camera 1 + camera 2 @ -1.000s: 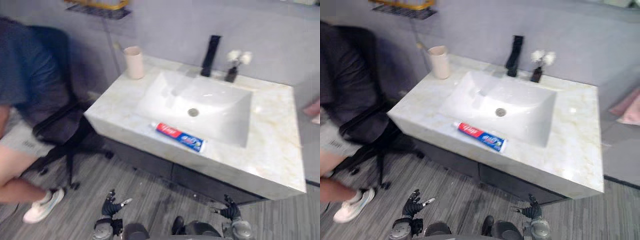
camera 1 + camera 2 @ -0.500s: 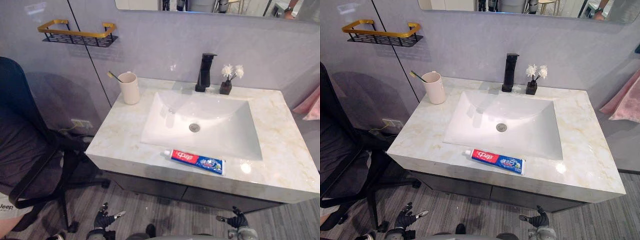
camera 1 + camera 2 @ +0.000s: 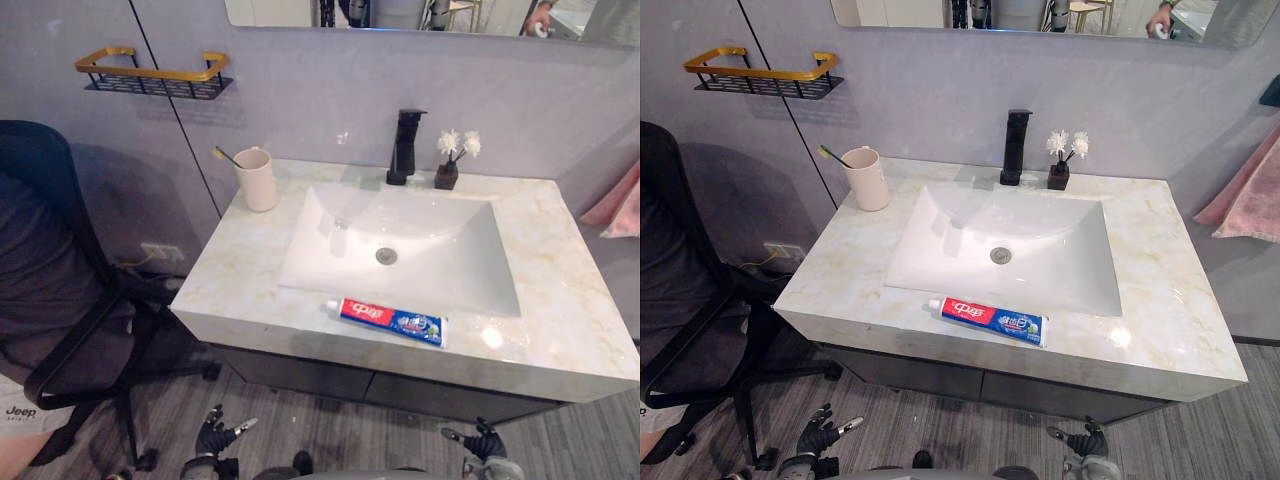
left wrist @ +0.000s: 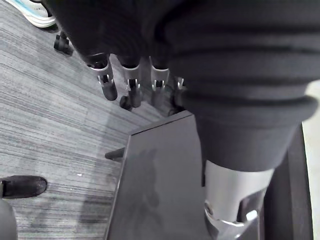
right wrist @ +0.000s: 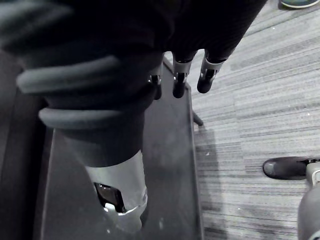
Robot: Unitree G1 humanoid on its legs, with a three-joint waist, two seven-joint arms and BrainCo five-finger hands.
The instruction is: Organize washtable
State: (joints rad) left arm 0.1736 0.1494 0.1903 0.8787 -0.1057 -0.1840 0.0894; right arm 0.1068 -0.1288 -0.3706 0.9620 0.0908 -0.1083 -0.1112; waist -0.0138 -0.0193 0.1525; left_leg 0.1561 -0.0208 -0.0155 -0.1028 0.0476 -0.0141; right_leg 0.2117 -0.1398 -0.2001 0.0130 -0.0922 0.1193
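Observation:
A red and blue toothpaste tube (image 3: 386, 318) lies flat on the front rim of the marble washtable (image 3: 228, 272), just before the white basin (image 3: 400, 250). A beige cup (image 3: 256, 180) with a toothbrush in it stands at the back left corner. My left hand (image 3: 216, 438) and right hand (image 3: 484, 442) hang low over the floor in front of the counter, far below the tube. In the wrist views the left hand's fingers (image 4: 131, 87) and the right hand's fingers (image 5: 179, 82) are straight and hold nothing.
A black faucet (image 3: 404, 146) and a small dark vase of white flowers (image 3: 449, 165) stand behind the basin. A person sits in a black office chair (image 3: 70, 300) at the left. A gold wall shelf (image 3: 150, 72) hangs above; a pink towel (image 3: 614, 204) is at the right.
The camera has swung up and levelled, so the whole washtable now sits squarely in view. The things on the counter have kept their places. Both hands stay low.

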